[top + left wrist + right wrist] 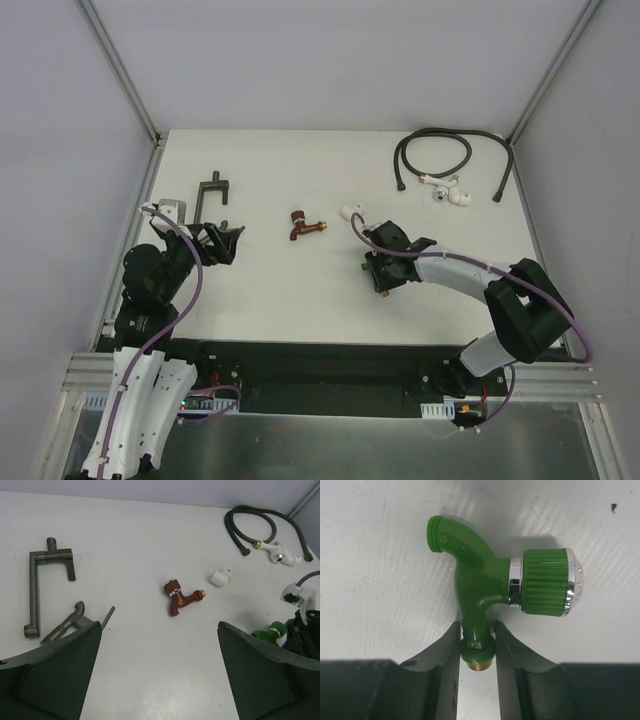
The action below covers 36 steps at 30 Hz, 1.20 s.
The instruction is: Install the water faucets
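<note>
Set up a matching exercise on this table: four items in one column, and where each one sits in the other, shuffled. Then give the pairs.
Items
1. bright green plastic faucet
2. dark red faucet with brass-coloured end
3. small white elbow pipe fitting
4. black hose with dark end fittings

Places
A. looped near the far right corner of the white table
B. clamped near its threaded end in the right gripper jaws
C. lying free at the middle, untouched
D. lying loose between the red faucet and the hose

Pairs: 1-B, 2-C, 3-D, 4-A
</note>
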Motion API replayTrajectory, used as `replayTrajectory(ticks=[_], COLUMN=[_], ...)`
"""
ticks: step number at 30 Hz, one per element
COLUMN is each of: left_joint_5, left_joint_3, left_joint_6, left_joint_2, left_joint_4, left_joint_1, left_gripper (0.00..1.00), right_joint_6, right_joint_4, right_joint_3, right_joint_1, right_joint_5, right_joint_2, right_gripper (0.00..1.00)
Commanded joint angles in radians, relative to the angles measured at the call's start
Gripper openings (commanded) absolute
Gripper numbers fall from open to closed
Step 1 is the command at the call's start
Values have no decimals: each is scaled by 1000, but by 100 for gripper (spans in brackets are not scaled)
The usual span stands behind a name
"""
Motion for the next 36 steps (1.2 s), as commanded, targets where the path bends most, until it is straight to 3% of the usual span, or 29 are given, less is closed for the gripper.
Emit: replayTrajectory(ticks=[1,8,17,24,36], left_joint_5=[33,192,615,603,592], left_joint_3=[69,193,358,384,346], left_joint_6=[-88,-174,-367,-392,-554], left_joint_2=[78,320,679,790,905], left_joint_4=[29,37,41,50,197], left_joint_1=[6,6,-6,-216,-384], left_gripper=[99,99,99,99,99], right_joint_6=[-44,-142,-291,-350,-366], right_joint_4=[-23,-25,69,104,152], right_joint_3=[61,164,182,173,129], right_joint_1=[49,121,208,276,304], right_joint_5=[-34,-57,-137,-117,-95], right_joint_2=[-9,-115,-251,-323,-414], right_gripper=[2,2,2,2,2])
